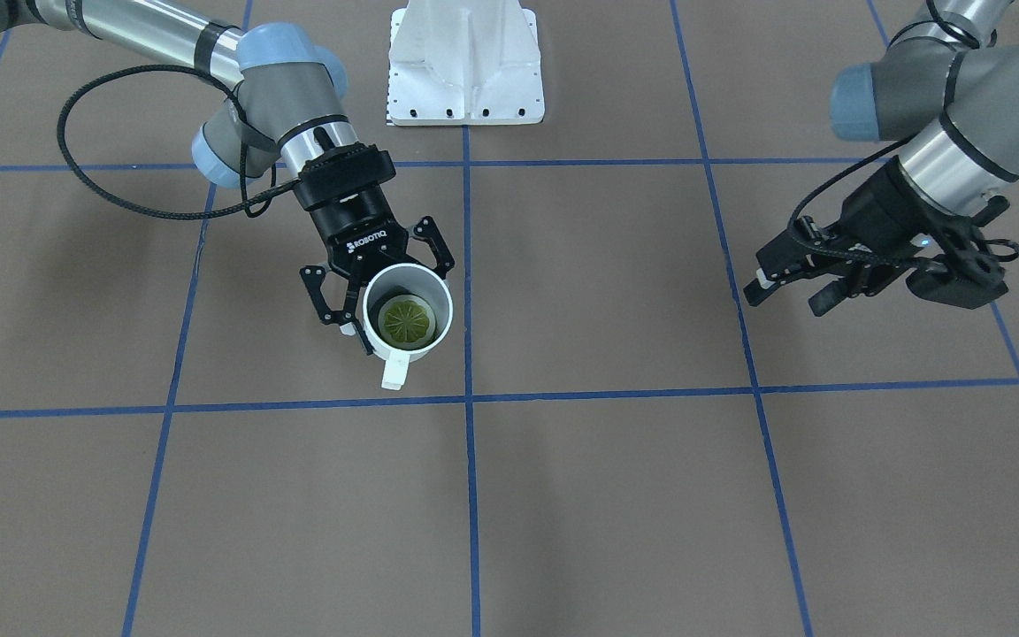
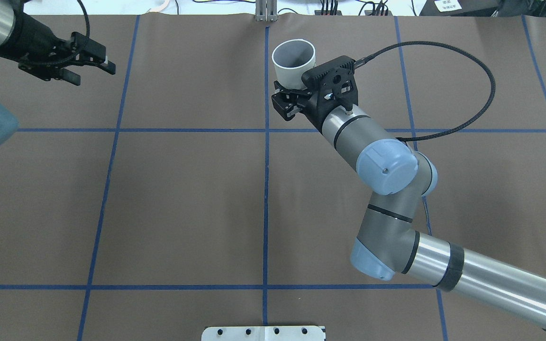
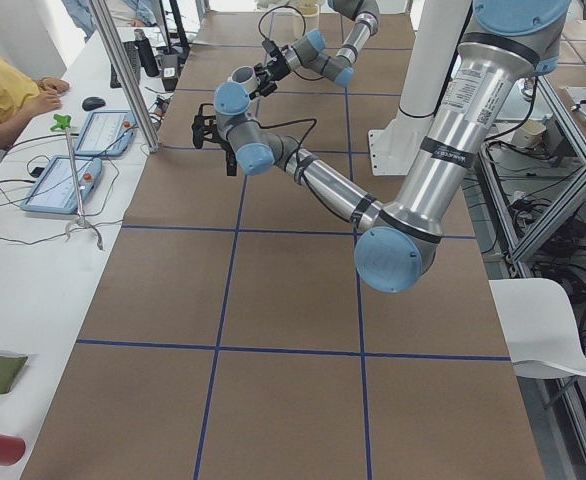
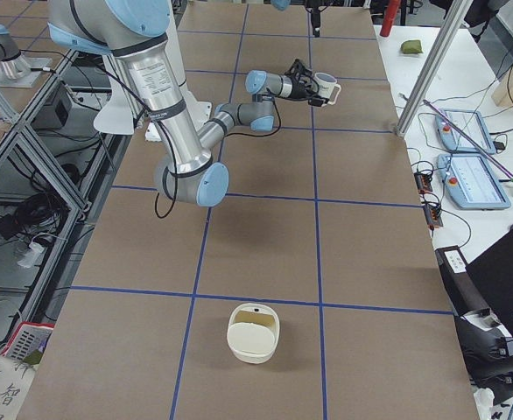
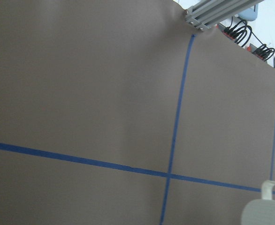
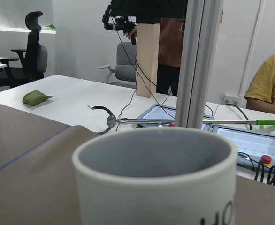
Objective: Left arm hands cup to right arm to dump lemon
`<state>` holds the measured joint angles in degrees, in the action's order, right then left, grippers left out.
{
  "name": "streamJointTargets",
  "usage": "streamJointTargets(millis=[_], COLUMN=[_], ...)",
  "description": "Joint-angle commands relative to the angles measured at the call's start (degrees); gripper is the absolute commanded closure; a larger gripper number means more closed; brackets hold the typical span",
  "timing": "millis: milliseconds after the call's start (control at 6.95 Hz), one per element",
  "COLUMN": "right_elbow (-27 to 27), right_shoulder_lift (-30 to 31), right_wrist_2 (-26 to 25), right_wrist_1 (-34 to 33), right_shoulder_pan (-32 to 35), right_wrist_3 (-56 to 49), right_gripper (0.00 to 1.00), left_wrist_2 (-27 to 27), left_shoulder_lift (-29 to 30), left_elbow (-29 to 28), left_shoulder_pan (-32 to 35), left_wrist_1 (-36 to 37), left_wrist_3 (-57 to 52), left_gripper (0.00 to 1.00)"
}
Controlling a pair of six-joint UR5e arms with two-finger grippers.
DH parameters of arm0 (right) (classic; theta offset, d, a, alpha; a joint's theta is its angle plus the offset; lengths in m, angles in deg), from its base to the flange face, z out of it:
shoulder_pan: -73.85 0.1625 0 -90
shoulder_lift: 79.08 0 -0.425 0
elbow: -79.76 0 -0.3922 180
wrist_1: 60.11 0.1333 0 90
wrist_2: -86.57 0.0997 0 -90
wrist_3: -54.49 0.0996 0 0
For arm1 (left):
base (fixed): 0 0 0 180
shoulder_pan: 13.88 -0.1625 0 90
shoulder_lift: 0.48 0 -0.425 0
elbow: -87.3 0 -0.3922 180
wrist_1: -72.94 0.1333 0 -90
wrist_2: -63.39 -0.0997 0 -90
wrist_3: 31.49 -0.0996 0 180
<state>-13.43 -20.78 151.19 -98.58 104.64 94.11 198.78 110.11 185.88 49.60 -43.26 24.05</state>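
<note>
While cup (image 1: 407, 311) with lemon (image 1: 402, 320) is being pinched by right gripper (image 1: 401, 297) | slow tipping away from its fingers is being advised | left gripper (image 1: 788, 299) spread, well apart.

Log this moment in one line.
right pincer: shut on cup | lemon: in cup | left pincer: open, empty, apart

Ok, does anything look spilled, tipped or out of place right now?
Nothing stands out. The right claw holds the cup upright, with the lemon slice lying inside it and nothing spilled on the table. The left claw hangs open, well apart from the cup.
</note>
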Motion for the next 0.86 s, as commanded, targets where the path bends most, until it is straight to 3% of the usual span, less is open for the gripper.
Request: streamJointTargets(millis=[0,144,288,575,719], right_elbow=[-10.3,-14.8,-18.7,-27.4,-29.1], right_shoulder_lift=[2.8,6.4,11.4,22.8,28.0], right_wrist_2=[9.2,12.9,12.9,12.9,13.0], right_wrist_1=[-13.3,-15.7,-16.1,-15.0,-10.0], right_shoulder_pan=[5.8,7.7,8.0,8.6,8.6], right_wrist_3=[1.2,1.2,1.2,4.2,8.7], right_gripper=[1.00,1.00,1.00,1.00,1.00], left_wrist_2=[-0.6,-1.0,-2.6,-4.0,-4.0], left_shoulder_lift=[-3.4,-4.1,-4.2,-6.9,-7.9], left_elbow=[0.3,0.0,-0.2,-0.3,-0.2], left_shoulder_pan=[5.3,9.7,12.7,14.2,14.6], left_wrist_1=[9.5,17.2,23.9,26.5,26.4], left_wrist_3=[-22.6,-37.3,-48.7,-54.9,-55.0], left_gripper=[0.00,0.00,0.00,0.00,0.00])
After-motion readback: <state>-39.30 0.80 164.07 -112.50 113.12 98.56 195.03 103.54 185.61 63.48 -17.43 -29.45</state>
